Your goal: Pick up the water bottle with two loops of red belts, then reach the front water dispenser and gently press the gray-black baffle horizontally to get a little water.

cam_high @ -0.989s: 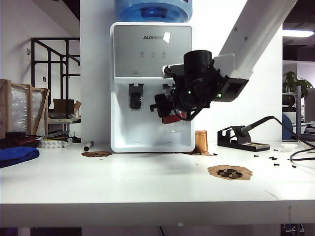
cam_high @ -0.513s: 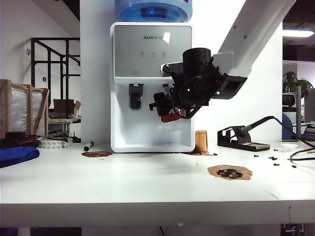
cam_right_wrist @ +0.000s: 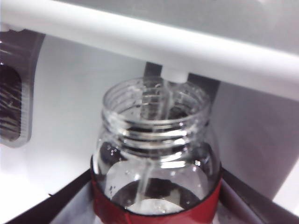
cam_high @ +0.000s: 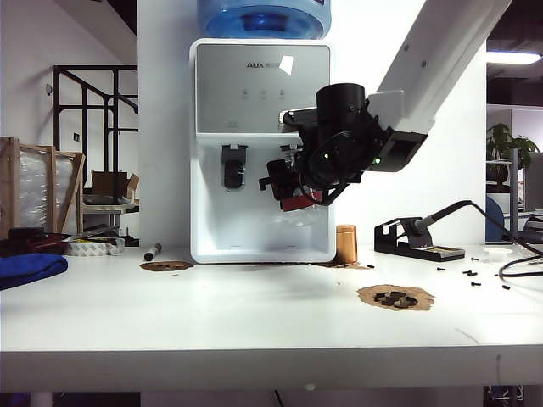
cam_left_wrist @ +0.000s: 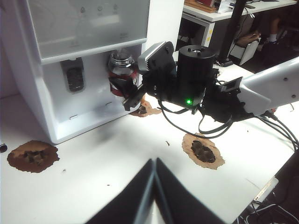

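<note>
My right gripper [cam_high: 287, 188] has scarcely shifted over the last second; it hangs at the right-hand tap bay of the water dispenser [cam_high: 261, 93], its fingers closed around the water bottle [cam_right_wrist: 156, 154] at the red band. In the right wrist view a thin clear stream runs from the white nozzle [cam_right_wrist: 174, 74] down through the bottle's mouth, and a shallow pool with droplets on the inner wall shows water is arriving. I judge the pressing step is under way and little more is needed, since the task wants only a small amount.

The bottle is clear glass, squat, with a wide threaded neck and a dark red belt round its body; it will be slick when wet. The dispenser is smooth white plastic with a matte silver-grey panel, and the other dark paddle [cam_high: 233, 165] sits untouched in its recess.

My left gripper [cam_left_wrist: 153, 196] hovers well back over the white tabletop [cam_left_wrist: 112, 154], fingers pressed together on nothing
</note>
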